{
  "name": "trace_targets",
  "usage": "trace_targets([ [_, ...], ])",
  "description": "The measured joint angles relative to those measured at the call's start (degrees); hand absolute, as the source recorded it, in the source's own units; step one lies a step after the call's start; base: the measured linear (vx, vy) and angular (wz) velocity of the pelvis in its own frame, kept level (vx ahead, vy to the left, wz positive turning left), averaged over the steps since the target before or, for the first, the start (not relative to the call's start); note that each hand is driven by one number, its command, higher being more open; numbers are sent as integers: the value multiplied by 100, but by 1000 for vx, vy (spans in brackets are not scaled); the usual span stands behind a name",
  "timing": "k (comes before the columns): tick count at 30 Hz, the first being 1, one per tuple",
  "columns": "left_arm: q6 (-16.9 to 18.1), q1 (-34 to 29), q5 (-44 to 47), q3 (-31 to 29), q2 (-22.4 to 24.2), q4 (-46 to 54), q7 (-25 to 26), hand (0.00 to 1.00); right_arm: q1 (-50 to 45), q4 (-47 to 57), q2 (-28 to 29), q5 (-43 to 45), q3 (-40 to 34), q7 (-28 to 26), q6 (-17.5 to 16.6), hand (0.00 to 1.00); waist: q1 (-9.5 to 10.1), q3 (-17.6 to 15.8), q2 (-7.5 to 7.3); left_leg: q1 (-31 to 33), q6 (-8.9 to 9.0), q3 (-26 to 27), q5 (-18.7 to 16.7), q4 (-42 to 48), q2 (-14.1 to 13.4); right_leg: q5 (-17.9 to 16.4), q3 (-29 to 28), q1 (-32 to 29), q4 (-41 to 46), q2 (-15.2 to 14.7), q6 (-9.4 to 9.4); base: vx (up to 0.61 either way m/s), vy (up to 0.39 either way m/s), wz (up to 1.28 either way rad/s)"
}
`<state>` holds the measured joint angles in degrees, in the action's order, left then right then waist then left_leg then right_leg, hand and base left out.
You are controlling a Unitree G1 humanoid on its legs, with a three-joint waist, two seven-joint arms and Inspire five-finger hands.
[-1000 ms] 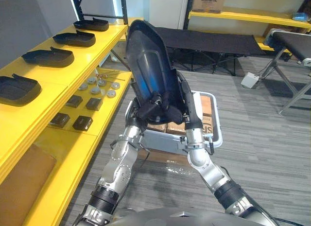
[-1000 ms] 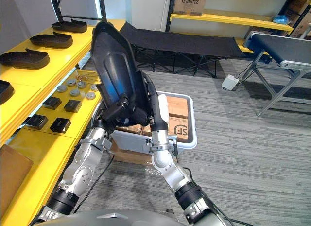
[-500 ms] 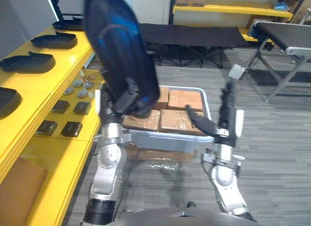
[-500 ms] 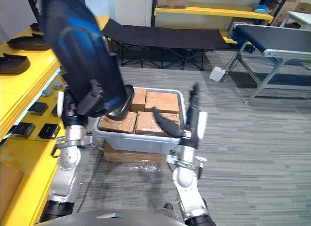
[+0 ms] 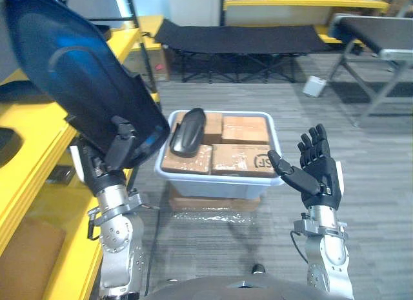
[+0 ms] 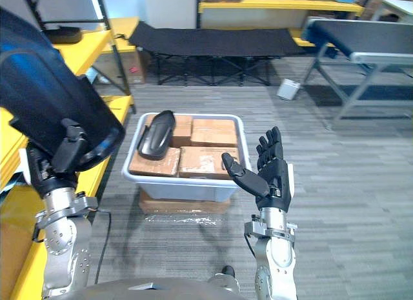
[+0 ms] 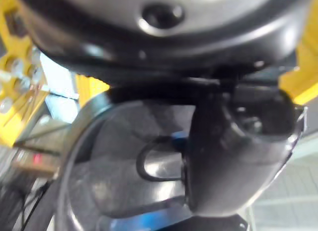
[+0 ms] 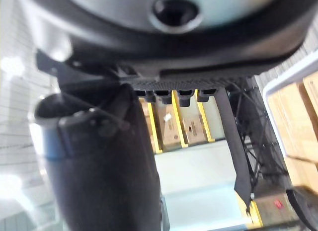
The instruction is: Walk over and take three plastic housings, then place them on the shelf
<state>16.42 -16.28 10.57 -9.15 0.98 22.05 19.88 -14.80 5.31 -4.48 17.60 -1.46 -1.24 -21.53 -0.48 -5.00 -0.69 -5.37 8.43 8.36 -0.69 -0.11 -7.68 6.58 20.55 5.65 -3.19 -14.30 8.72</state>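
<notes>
A large black plastic housing (image 5: 71,74) stands tilted at the upper left, over the yellow shelf (image 5: 29,184). My left hand (image 5: 119,148) is shut on its lower edge. In the left wrist view the thumb (image 7: 223,161) presses against the housing's glossy inner face (image 7: 124,166). My right hand (image 5: 313,171) is raised at the right, open, palm towards the bin, holding nothing; its thumb (image 8: 104,161) stands free. A second, smaller black housing (image 5: 187,129) lies on the cardboard boxes in the pale bin (image 5: 219,182).
The bin rests on a flat carton on the grey carpet between my hands. A black folding cot (image 5: 239,35) stands behind it. A metal-legged table (image 5: 377,39) is at the back right. Yellow shelving (image 5: 290,2) runs along the back wall.
My right hand has let go of the big housing and swung out to the right, open. The left hand alone has carried the housing leftwards. The view has shifted, showing the housing in the bin.
</notes>
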Motion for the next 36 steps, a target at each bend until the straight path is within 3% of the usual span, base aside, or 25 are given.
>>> trace_targets([
  [3,-23,-170,10,-738,163,71,20,0,732,-321,-216,-489,246,55,6,100,352,-18,-9,103,8,-470,92,-4,5,-6,515,246,-6,10,-1,20,-19,81],
  [5,-31,-447,54,-1298,223,108,-58,0,1242,-439,-433,-540,531,44,8,100,734,-50,-48,122,16,-777,105,-7,18,-77,860,469,6,20,10,18,-14,73],
  [8,-45,-827,8,-1745,342,247,-65,0,1574,-464,-408,-283,797,-133,32,100,994,-86,-103,158,34,-1021,93,34,32,-231,1097,586,87,17,43,1,-15,51],
  [12,-76,-1078,1,-1862,468,448,-250,0,1760,-462,-322,129,889,-348,292,100,1073,-150,-137,523,71,-1436,-35,536,50,-447,1422,719,265,46,24,-13,-32,55],
  [14,-100,-1065,-2,-1811,478,469,-569,0,1751,-461,-271,245,870,-415,454,100,1048,-194,-108,723,62,-1658,-47,681,110,-556,1660,793,296,46,29,-81,-31,62],
  [17,-156,-1026,-8,-1688,475,557,-1196,0,1614,-456,-257,174,859,-461,593,100,943,-248,-71,992,-212,-1485,134,598,87,-713,2066,856,330,37,38,-73,-17,84],
  [19,-155,-995,-6,-1566,473,566,-1446,0,1536,-444,-235,-72,806,-437,605,100,995,-332,-59,1019,-166,-1471,344,391,106,-743,2098,841,341,26,56,-19,34,51],
  [22,-154,-898,23,-1483,448,565,-1712,0,1245,-262,-200,-162,625,-428,606,100,917,-364,-68,1252,-230,-1669,451,395,253,-1300,1087,481,897,75,14,-13,15,72],
  [23,-148,-802,63,-1352,405,562,-1798,0,955,-51,-196,-159,443,-401,605,100,764,-380,-110,1311,-238,-1968,492,406,440,-1465,409,437,1150,96,-109,38,-4,119],
  [25,-128,-696,71,-1059,231,544,-1906,0,595,53,-190,-126,74,-327,602,100,561,-388,-106,1289,-236,-2172,635,367,498,-1473,-314,310,1845,73,-140,57,29,126],
  [27,-11,-610,101,-780,-12,544,-1904,0,393,53,-76,-34,-247,-324,549,100,474,-438,-106,1233,-203,-2312,751,274,522,-1700,-583,42,2436,43,-265,10,-21,63],
  [28,81,-551,169,-727,-104,542,-1871,0,394,52,40,-41,-311,-331,428,100,458,-464,-275,1222,-188,-2278,785,276,579,-1849,-573,33,2342,15,-319,0,-77,-8],
  [29,103,-549,311,-653,-59,541,-1793,0,463,53,52,-59,-298,-399,243,100,466,-480,-321,1256,-176,-2192,791,327,600,-1836,-552,151,2026,34,-237,2,-69,-19],
  [30,103,-553,316,-630,-46,542,-1778,0,472,54,52,-59,-297,-419,201,100,471,-492,-301,1273,-173,-2172,793,340,586,-1824,-550,165,1965,50,-217,-51,-33,-35],
  [32,109,-566,400,-460,59,538,-1731,0,478,153,39,-96,-249,-479,78,100,481,-676,-82,1312,-118,-2086,821,389,492,-1832,-494,364,1498,176,-169,-136,-33,-25],
  [33,110,-567,457,-417,79,537,-1742,0,452,158,39,-93,-233,-498,78,100,476,-698,-48,1318,-110,-2082,828,389,486,-1869,-486,385,1451,181,-81,-211,-71,3],
  [34,136,-567,498,-301,136,522,-1767,0,346,158,25,-64,-234,-546,78,100,418,-767,83,1310,-150,-2097,824,386,426,-1880,-395,457,1419,246,-16,-221,-57,31],
  [36,255,-594,495,-235,145,520,-1856,0,135,158,24,-37,-232,-575,77,100,311,-799,167,1316,-193,-1935,789,348,337,-1976,-180,527,1438,280,-57,-188,-34,46],
])
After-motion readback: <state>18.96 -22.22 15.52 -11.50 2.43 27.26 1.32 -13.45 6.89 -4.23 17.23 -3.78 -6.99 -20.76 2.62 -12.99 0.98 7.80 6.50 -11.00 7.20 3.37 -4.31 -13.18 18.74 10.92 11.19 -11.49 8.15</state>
